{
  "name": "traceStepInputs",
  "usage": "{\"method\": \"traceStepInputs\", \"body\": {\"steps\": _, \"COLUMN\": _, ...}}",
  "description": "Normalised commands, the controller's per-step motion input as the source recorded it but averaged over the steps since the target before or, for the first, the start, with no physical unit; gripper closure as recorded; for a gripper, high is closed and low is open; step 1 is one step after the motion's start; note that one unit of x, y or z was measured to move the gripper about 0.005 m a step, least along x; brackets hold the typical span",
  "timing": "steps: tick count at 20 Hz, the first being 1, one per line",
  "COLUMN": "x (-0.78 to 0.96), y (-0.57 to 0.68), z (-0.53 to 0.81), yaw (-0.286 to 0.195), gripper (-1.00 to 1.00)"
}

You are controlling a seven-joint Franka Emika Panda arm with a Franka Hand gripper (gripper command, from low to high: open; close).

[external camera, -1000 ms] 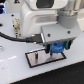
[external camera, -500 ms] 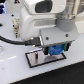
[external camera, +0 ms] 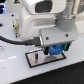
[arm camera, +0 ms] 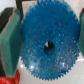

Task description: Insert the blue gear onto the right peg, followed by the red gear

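Lowered since a second ago, the gripper (external camera: 55, 50) clamps the blue gear (arm camera: 48, 44) just above the grey plate (external camera: 35, 60), at five o'clock. Keep it level, hub hole over the peg.

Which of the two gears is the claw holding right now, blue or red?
The blue gear, the wider one: in the wrist view its toothed disc sits clamped between the claw's green pads. Only a red sliver shows at the picture's corner.
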Motion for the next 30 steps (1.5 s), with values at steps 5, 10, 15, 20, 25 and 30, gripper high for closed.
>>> {"method": "traceStepInputs", "body": {"steps": 5, "x": 0.19, "y": -0.17, "z": -0.07, "yaw": 0.000, "gripper": 1.00}}
{"method": "traceStepInputs", "body": {"steps": 10, "x": 0.16, "y": -0.12, "z": -0.08, "yaw": 0.000, "gripper": 1.00}}
{"method": "traceStepInputs", "body": {"steps": 15, "x": 0.12, "y": -0.10, "z": -0.01, "yaw": 0.000, "gripper": 1.00}}
{"method": "traceStepInputs", "body": {"steps": 20, "x": 0.00, "y": 0.14, "z": 0.25, "yaw": 0.000, "gripper": 1.00}}
{"method": "traceStepInputs", "body": {"steps": 25, "x": 0.11, "y": -0.06, "z": 0.07, "yaw": 0.000, "gripper": 1.00}}
{"method": "traceStepInputs", "body": {"steps": 30, "x": 0.10, "y": -0.13, "z": -0.01, "yaw": 0.000, "gripper": 1.00}}
